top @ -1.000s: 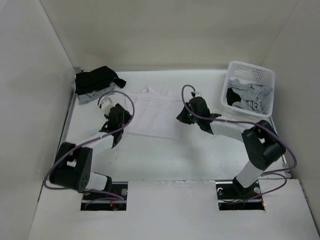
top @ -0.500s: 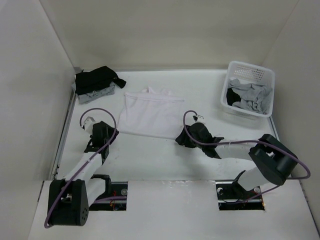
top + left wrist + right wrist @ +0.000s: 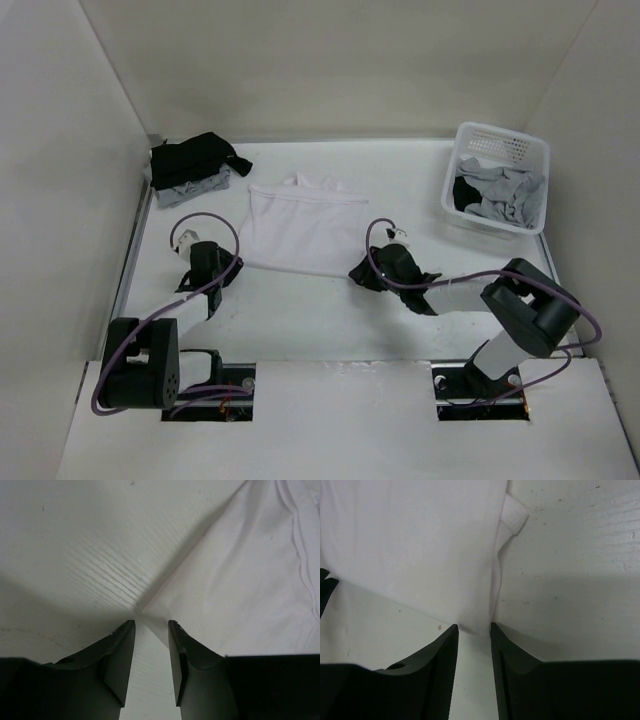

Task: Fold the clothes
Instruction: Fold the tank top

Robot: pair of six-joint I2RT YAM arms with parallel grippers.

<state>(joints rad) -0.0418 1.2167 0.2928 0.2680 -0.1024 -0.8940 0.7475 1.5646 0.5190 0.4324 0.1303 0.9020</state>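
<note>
1. From overhead, the fingertips of both arms are too small and dark to read, and each wrist view shows only part of the garment. A small white tab at its edge could be a strap or a label; I cannot tell which.
2. Mid-table lies the thin white sleeveless tank top, spread flat and fairly smooth on the white table, with its straps showing past the far edge.
3. More clothes sit apart from it: a black and grey fabric heap in the far-left corner, and grey and black garments inside the white plastic lattice basket at far right.
4. Both arms reach low and forward. The left gripper is at the top's near-left corner with its jaws parted and the fabric's corner partly between them.
5. The right gripper is at the near-right corner, its jaws also apart, with the fabric's tip just at the gap.
</note>
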